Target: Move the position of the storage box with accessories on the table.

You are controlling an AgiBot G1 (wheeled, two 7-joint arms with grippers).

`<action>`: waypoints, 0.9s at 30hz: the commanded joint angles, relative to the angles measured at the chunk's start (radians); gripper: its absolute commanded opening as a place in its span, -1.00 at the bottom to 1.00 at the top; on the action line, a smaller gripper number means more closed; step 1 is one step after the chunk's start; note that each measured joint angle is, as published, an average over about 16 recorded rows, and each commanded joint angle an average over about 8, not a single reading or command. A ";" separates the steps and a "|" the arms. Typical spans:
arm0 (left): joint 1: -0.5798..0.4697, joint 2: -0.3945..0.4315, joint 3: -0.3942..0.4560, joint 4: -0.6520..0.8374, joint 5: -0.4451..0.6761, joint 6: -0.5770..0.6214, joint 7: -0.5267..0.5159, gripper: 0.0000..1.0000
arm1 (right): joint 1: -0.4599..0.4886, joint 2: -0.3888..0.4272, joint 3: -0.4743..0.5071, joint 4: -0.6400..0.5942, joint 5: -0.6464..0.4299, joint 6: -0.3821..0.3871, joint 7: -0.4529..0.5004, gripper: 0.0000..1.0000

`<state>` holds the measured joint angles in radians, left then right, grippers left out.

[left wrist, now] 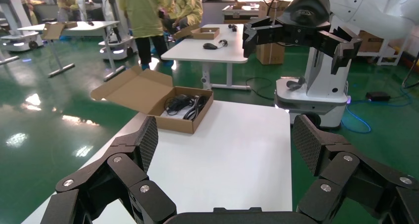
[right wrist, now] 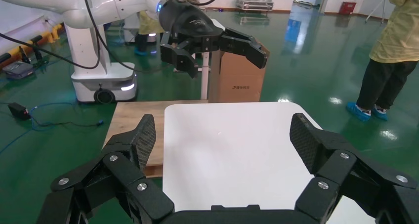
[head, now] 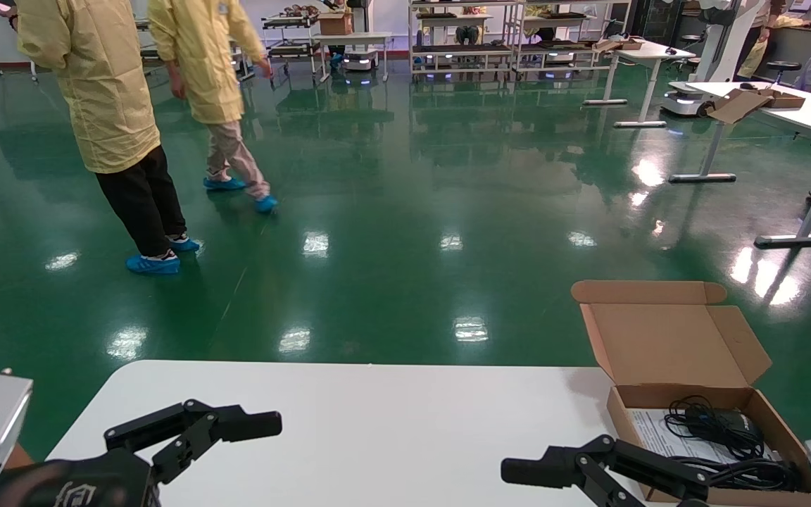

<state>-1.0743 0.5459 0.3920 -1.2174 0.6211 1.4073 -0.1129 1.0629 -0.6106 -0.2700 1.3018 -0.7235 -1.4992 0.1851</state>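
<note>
The storage box (head: 666,345) is open on the table (head: 391,429) at the far right, with its lid standing up at the back. Coiled black cables (head: 715,426) lie on a white paper sheet (head: 648,429) inside it. I cannot make out the mouse-like device. My right gripper (head: 539,493) is open and empty just left of the box, high over the table. My left gripper (head: 236,436) is open and empty over the table's near left. The left wrist view (left wrist: 228,140) shows the box (left wrist: 183,120) and cables (left wrist: 185,104) farther off. The right wrist view (right wrist: 222,140) shows only bare table (right wrist: 232,150).
Two people in yellow coats (head: 96,84) stand on the green floor beyond the table. Other white desks (head: 786,105) with cardboard stand at the back right. A wooden surface (right wrist: 133,120) adjoins the table on its left side. A robot base (left wrist: 311,95) stands to the right.
</note>
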 commanded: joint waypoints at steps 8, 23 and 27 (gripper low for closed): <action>0.000 0.000 0.000 0.000 0.000 0.000 0.000 1.00 | 0.007 0.000 -0.006 -0.011 -0.004 0.002 0.002 1.00; 0.000 0.000 0.000 0.000 0.000 0.000 0.000 1.00 | 0.011 -0.001 -0.010 -0.018 -0.006 0.003 0.002 1.00; 0.000 0.000 0.000 0.000 0.000 0.000 0.000 1.00 | 0.012 -0.001 -0.010 -0.019 -0.007 0.004 0.003 1.00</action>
<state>-1.0743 0.5459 0.3920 -1.2174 0.6211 1.4073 -0.1129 1.0743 -0.6111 -0.2796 1.2837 -0.7300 -1.4957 0.1876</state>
